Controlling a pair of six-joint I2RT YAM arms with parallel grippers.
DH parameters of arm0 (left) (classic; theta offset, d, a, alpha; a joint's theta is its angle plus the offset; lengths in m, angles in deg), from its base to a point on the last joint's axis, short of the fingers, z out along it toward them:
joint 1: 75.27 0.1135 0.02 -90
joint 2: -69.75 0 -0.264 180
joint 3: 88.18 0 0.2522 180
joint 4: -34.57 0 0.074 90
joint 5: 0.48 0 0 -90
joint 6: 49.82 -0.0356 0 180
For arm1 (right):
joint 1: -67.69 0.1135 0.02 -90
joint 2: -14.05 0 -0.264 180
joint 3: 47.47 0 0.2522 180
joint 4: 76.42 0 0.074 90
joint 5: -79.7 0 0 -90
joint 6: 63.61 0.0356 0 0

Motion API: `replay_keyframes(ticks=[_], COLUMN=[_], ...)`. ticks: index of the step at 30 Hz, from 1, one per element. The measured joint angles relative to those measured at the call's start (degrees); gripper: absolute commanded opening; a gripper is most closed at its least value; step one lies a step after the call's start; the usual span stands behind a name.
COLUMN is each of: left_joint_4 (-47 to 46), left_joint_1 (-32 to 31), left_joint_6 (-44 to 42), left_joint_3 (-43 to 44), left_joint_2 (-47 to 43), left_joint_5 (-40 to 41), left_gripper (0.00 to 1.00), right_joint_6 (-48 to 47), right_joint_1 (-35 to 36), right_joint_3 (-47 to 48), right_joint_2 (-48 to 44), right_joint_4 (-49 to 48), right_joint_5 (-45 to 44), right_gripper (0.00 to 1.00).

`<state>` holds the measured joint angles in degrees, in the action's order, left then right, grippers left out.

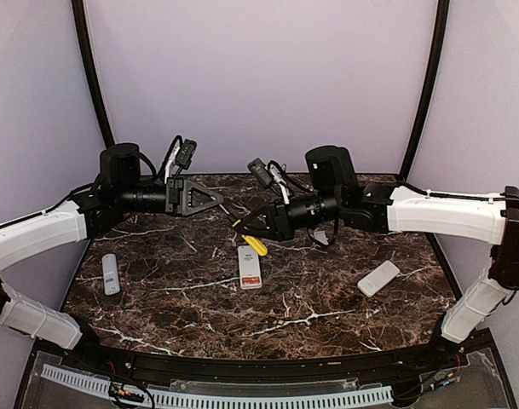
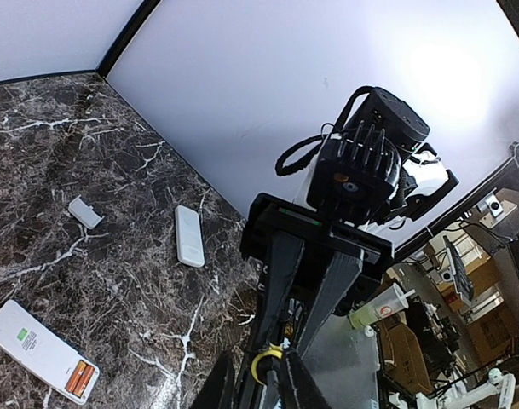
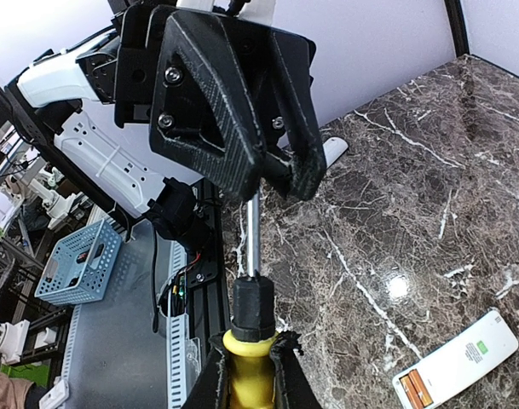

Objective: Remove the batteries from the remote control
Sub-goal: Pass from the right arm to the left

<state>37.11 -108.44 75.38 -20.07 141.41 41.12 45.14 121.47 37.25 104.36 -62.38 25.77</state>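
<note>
Pinching the screwdriver (image 3: 252,256) by its yellow handle, the right gripper (image 3: 249,362) is pressed together, and the left gripper (image 3: 269,175) is closing around the metal shaft. Below both, touching neither, the orange batteries (image 1: 250,279) lie in the open remote (image 1: 250,262) on the marble table (image 1: 174,298).

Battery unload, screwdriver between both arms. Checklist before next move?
1. Right pincer gripping the screwdriver by its yellow handle: ok.
2. Left pincer fully closed on the shaft: not yet.
3. Remote lying with its compartment open and facing up: ok.
4. Batteries out: not ok, two orange ones sit in the compartment.
</note>
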Motion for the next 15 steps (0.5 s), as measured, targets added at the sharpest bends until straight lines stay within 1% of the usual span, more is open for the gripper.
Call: replay_keyframes(ticks=[1,2,6,9,15], left_joint_4=[0.0,-0.2,-0.9,-1.0,-1.0], left_joint_1=[0.0,0.0,0.0,0.0,0.0], left_joint_6=[0.1,0.2,0.5,0.6,0.6], left_joint_3=[0.0,0.0,0.0,0.0,0.0], left_joint_2=[0.1,0.2,0.3,0.3,0.3], left_joint_5=[-0.2,-0.2,-0.7,-0.9,-0.9], left_gripper=[0.13,0.09,0.03,0.03,0.07], right_joint_6=[0.0,0.0,0.0,0.0,0.0], right_joint_1=[0.0,0.0,0.0,0.0,0.0], right_joint_3=[0.1,0.1,0.5,0.5,0.5], right_joint_2=[0.1,0.2,0.5,0.6,0.6], right_joint_4=[0.1,0.1,0.3,0.3,0.3], right_joint_5=[0.1,0.1,0.1,0.0,0.0], right_gripper=[0.00,0.00,0.00,0.00,0.00])
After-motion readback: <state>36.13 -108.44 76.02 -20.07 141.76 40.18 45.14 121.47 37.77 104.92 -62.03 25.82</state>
